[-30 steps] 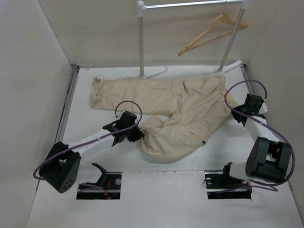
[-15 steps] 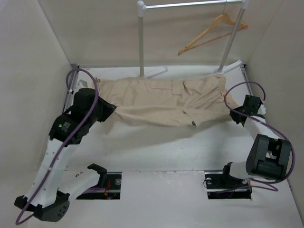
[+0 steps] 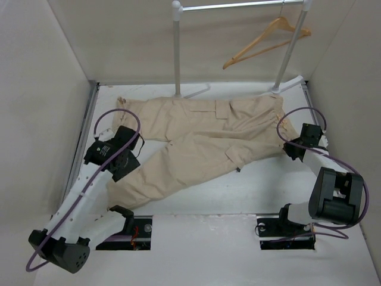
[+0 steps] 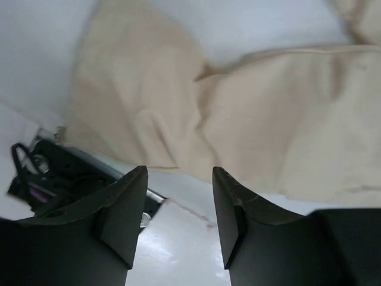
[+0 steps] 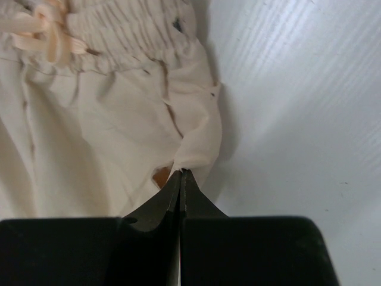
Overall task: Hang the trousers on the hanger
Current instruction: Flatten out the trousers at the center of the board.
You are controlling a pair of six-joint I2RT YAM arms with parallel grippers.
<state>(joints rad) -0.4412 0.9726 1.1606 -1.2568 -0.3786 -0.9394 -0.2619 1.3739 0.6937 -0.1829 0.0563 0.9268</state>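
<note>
The beige cargo trousers lie flat on the white table, one leg along the back, the other slanting to the front left. My right gripper is shut on a pinch of the trousers by the gathered waistband. My left gripper is open and empty, hovering over the near leg's hem; in its wrist view the trousers lie beyond its fingers. The wooden hanger hangs on the rail at the back right, apart from both grippers.
The white clothes-rail stand rises behind the trousers, its feet on the table. White walls close in left, right and back. Two dark base cut-outs sit at the near edge.
My left gripper has let go of the trouser leg and moved back toward the front left. The leg that was folded over the other now lies spread out diagonally. The right gripper keeps its hold.
</note>
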